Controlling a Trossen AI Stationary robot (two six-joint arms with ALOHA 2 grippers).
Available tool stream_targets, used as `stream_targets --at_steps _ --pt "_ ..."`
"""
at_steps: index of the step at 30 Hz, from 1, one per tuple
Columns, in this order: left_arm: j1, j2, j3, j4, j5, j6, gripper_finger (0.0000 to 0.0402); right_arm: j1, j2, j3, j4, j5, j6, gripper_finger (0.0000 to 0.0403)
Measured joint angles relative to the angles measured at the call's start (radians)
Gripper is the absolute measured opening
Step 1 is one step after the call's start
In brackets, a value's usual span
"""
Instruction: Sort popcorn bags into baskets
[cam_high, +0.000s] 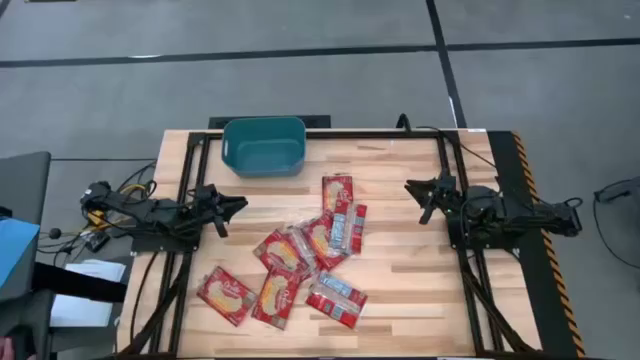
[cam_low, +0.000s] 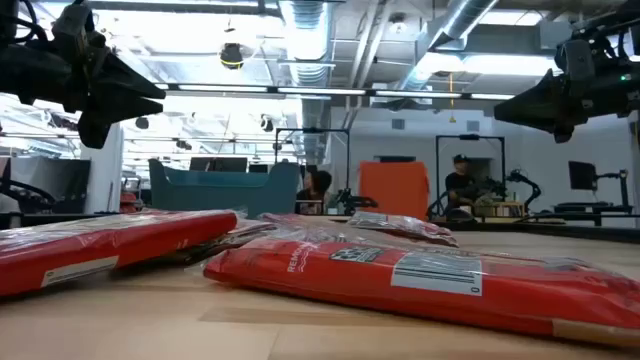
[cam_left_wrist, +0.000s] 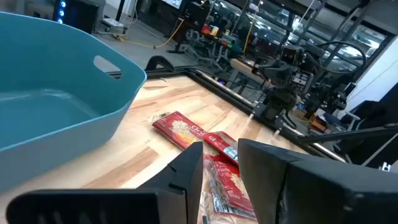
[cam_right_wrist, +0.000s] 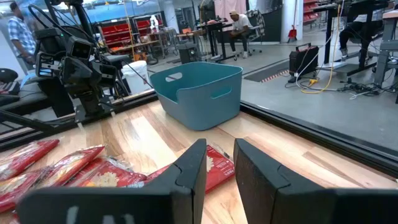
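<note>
Packets (cam_high: 300, 262) lie scattered in a loose heap at the middle of the table (cam_high: 400, 270), red, flat, overlapping, eight or so, none yet in the bin (cam_high: 264, 146), which stands empty at the far edge, at about eleven o'clock from the heap. The left gripper (cam_high: 236, 205) hangs above the table at nine o'clock of the heap, fingers slightly parted and holding nothing; the right gripper (cam_high: 415, 186) hangs at two o'clock, likewise a little open and empty. The nearest packet to the right gripper (cam_high: 337, 192) lies toward nine o'clock from it, long axis running twelve to six. The left gripper looks closer to the bin and to the near-side packets, so it seems the likelier one to start. From table height the front packets block the rest, though where they overlap their own edges can be told apart.
</note>
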Motion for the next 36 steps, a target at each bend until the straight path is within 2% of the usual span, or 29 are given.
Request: stream_targets --at_steps 26,33,36 --pt "0.000 0.000 0.000 0.000 0.000 0.000 0.0090 0.000 0.000 0.000 0.004 0.000 0.000 0.0108" --pt "0.000 0.000 0.000 0.000 0.000 -0.006 0.0090 0.000 -0.003 -0.005 0.145 0.005 0.040 0.0108" --pt "0.000 0.000 0.000 0.025 -0.016 -0.097 0.0090 0.000 -0.003 -0.004 0.195 0.007 0.041 0.0108"
